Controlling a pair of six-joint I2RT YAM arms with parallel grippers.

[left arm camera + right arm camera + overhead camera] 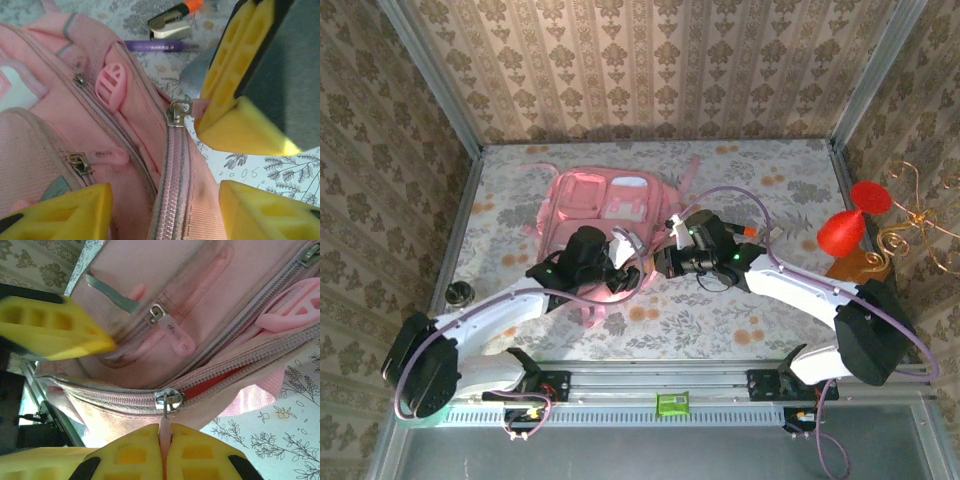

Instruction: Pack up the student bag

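Right now the bag (605, 200) lies mid-table. The right gripper (165, 442) is clenched on the pull tab (164, 424) of the main zip, while the left gripper (165, 196) stands released astride the seam, holding nothing. With the bag unbraced, a tug could drag it whole instead of running the slider (169, 400), or the thin tab could slip free.
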